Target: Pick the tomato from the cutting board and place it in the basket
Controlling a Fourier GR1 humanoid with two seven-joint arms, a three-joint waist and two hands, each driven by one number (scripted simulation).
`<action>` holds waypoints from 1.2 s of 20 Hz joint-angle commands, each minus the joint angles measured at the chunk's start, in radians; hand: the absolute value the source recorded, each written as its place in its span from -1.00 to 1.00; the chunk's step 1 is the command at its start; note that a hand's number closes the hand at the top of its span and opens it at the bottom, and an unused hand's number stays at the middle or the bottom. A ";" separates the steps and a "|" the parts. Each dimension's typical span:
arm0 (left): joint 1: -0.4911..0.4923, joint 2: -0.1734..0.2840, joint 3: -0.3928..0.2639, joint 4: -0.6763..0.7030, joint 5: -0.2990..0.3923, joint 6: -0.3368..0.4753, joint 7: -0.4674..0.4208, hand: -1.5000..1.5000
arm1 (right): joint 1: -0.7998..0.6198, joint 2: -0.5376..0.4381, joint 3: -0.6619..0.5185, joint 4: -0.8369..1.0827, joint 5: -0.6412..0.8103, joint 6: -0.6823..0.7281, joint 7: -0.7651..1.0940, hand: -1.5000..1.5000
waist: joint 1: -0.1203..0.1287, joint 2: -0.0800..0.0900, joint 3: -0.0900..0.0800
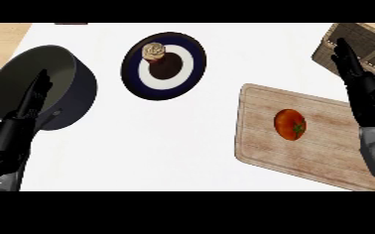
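In the head view, a white counter top [183,144] is seen from steeply above. A round red tomato with a green stalk end [290,124] lies on a pale wooden rectangular cutting board [307,163] at the right of the counter, roughly in the board's middle, untouched by either hand. A brown woven basket [327,49] is shown only in part at the upper right corner, just beyond the board's far end; what it contains cannot be told, since its inside is largely cut off by the edge and covered by the hand in front of it.

The right hand [356,87] is seen at the right edge, above the board's right side and overlapping the basket. Its fingers are held straight and apart, pointing away from the robot, and nothing is gripped by them. It is well apart from the tomato.

A round plate with a dark blue rim, a white ring and a dark centre [162,65] is set at the upper middle. A small tan rounded item [154,51] rests on its upper part; what it is cannot be told.

A large dark grey round pan [66,87] is found at the left. The left hand [31,101] shows over it, fingers straight and close together, empty.
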 commanded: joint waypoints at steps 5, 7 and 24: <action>-0.014 -0.096 0.047 0.049 0.087 0.070 0.155 0.00 | 0.077 0.083 -0.234 0.008 -0.235 0.125 -0.485 1.00 | -0.075 -0.036 -0.015; -0.013 -0.127 0.033 0.066 0.123 0.054 0.172 0.00 | -0.009 0.155 -0.169 -0.115 -0.276 0.230 -0.603 1.00 | -0.060 -0.044 -0.011; -0.129 -0.130 0.069 0.116 0.124 0.067 0.302 0.00 | 0.510 0.026 -0.279 -0.193 -0.014 -0.037 -0.492 -1.00 | -0.069 -0.037 -0.030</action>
